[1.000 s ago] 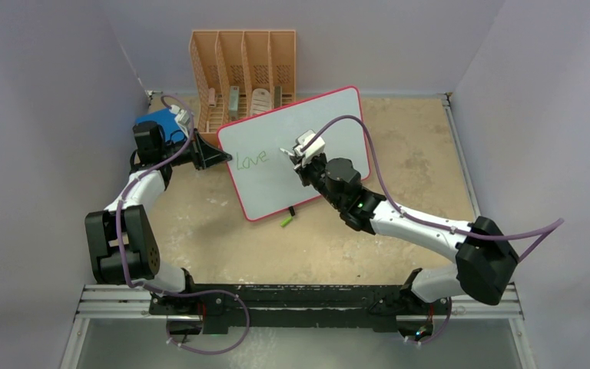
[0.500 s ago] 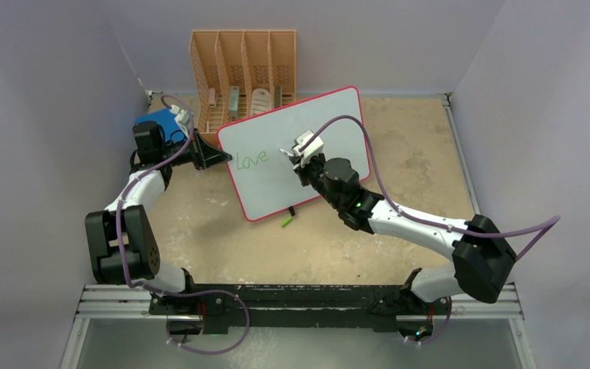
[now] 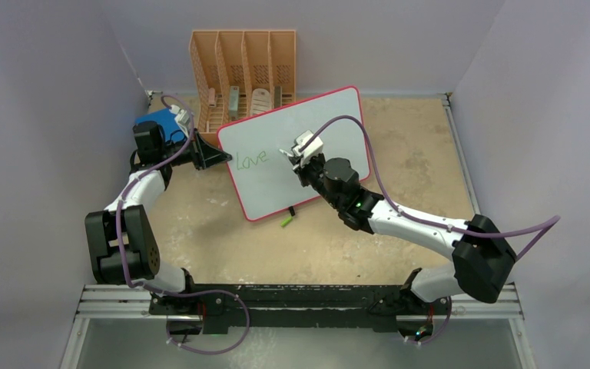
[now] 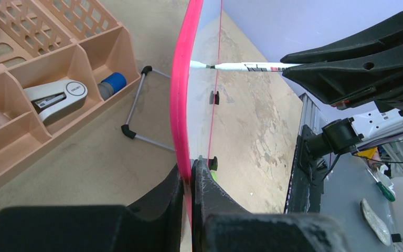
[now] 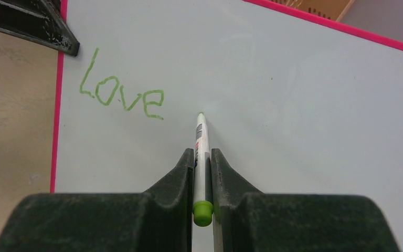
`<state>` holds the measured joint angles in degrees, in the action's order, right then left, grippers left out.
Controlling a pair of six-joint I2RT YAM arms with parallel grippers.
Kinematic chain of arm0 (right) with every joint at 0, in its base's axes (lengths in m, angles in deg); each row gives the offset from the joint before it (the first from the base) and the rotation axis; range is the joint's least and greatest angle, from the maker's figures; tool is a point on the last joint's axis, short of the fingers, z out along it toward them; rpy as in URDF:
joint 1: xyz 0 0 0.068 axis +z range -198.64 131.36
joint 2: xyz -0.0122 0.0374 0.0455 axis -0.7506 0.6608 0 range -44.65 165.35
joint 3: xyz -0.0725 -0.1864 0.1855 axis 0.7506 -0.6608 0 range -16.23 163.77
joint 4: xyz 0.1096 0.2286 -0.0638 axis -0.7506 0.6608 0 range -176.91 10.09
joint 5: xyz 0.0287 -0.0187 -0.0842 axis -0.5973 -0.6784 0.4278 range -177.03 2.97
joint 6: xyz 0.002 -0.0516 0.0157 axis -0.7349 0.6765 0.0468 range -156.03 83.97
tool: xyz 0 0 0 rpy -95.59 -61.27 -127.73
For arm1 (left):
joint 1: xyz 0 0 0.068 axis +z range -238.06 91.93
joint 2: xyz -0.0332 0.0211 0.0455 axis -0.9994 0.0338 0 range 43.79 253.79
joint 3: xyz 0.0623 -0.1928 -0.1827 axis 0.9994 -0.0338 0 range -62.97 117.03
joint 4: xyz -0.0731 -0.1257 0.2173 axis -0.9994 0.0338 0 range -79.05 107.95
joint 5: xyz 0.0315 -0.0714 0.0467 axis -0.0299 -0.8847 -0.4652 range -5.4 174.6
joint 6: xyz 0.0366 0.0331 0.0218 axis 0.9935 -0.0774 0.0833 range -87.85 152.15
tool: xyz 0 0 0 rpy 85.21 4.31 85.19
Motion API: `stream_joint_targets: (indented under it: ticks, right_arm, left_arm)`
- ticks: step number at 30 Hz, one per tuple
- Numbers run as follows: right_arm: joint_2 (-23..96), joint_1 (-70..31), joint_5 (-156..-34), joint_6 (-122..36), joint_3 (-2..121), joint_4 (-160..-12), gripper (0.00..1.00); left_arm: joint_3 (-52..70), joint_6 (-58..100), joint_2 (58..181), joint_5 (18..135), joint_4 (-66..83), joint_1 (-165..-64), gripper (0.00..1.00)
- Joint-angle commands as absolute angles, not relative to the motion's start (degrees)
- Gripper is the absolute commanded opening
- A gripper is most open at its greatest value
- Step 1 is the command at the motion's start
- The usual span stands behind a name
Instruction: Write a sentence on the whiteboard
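Note:
The whiteboard [image 3: 330, 123], white with a pink rim [image 4: 181, 79], stands tilted in the middle of the table. Its green writing [image 3: 252, 159] reads "Love" [image 5: 120, 97]. My left gripper [image 3: 217, 157] [image 4: 191, 170] is shut on the board's left rim. My right gripper [image 3: 298, 156] [image 5: 202, 152] is shut on a white marker [image 5: 201, 139] with a green end. The marker's tip [image 5: 200, 114] sits at the board surface just right of the word. From the left wrist view the marker [image 4: 241, 66] points at the board's face.
An orange slotted organiser [image 3: 243, 69] stands behind the board and holds a stapler [image 4: 55, 95]. A blue book [image 3: 159, 123] lies at the far left. A green marker cap [image 3: 286, 221] lies by the board's black foot [image 3: 291, 210]. Walls close in on both sides.
The right arm has hardly moved with the marker. The writing looks the same, and the left arm has not moved.

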<state>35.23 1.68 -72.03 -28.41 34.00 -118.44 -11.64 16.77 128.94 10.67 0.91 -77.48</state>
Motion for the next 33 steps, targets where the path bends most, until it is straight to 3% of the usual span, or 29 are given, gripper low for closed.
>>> stream_joint_targets:
  ticks: [1, 33]
  right_arm:
    - [33.26, 1.51, -73.26, -28.88, 34.98, -118.58, 0.00]
    - [31.87, 1.53, -73.89, -30.05, 33.42, -117.78, 0.00]
  left_arm:
    - [-10.10, 19.49, 127.58, 11.04, 0.14, -78.33, 0.00]
    - [-10.12, 19.50, 127.47, 11.21, 0.23, -78.34, 0.00]
